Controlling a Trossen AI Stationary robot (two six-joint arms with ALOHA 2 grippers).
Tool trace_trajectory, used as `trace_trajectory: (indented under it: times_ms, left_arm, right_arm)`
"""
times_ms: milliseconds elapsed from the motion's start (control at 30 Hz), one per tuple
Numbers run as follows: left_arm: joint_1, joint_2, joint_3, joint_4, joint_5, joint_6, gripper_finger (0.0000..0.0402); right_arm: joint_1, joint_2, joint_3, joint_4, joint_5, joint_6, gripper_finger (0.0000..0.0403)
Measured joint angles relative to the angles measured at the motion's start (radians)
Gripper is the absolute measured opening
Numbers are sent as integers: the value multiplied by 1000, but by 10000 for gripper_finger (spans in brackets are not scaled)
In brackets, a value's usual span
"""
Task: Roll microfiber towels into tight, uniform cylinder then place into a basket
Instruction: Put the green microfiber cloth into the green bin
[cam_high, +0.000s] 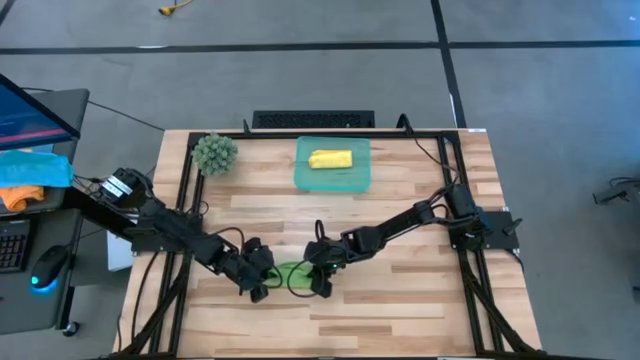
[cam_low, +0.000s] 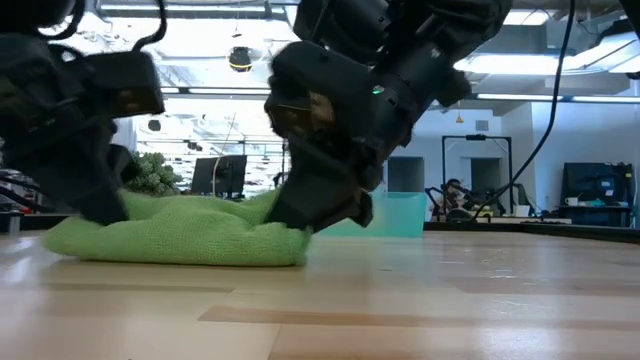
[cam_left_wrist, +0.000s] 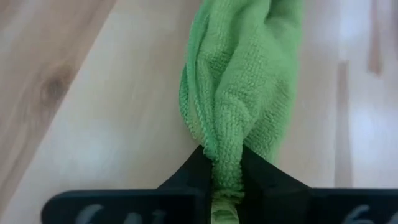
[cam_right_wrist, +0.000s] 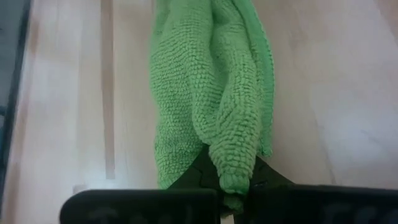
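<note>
A light green microfiber towel (cam_high: 290, 274), bunched into a long roll, lies near the table's near middle; the low view shows the towel (cam_low: 180, 236) resting on the wood. My left gripper (cam_high: 262, 285) is shut on its left end and my right gripper (cam_high: 318, 283) on its right end. A rolled yellow towel (cam_high: 330, 159) lies inside the teal basket (cam_high: 304, 180) at the far middle. My left gripper (cam_left_wrist: 227, 182) pinches the roll's left end (cam_left_wrist: 227, 163) between its two fingers, a bunch of several folds. The fingers slant down from the table's left, along the roll. The towel's underside rests on the table. My right gripper (cam_right_wrist: 234, 188) pinches the roll's right end (cam_right_wrist: 234, 167) between its two fingers, several bunched folds. The fingers slant down from the table's right, along the roll. The roll stretches away from them, lying on the wood.
A fuzzy green ball (cam_high: 214, 153) stands at the far left of the table. Black frame rails (cam_high: 176, 200) run along the left and right sides. Blue and orange cloths (cam_high: 30, 175) lie on a desk off the table's left.
</note>
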Motion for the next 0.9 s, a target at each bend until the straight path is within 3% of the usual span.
trace_trajectory:
  times_ms: [100, 467, 900]
  left_arm:
    - [20, -1, 16, -11, 5, 26, 23]
    - [161, -39, 170, -135, 41, 300, 21]
    - [385, -56, 176, -119, 26, 575, 26]
  right_arm:
    - [1, -19, -2, -26, 18, -16, 22]
    - [27, -153, -3, -309, 277, -36, 21]
    - [-35, -266, -3, -484, 418, -95, 22]
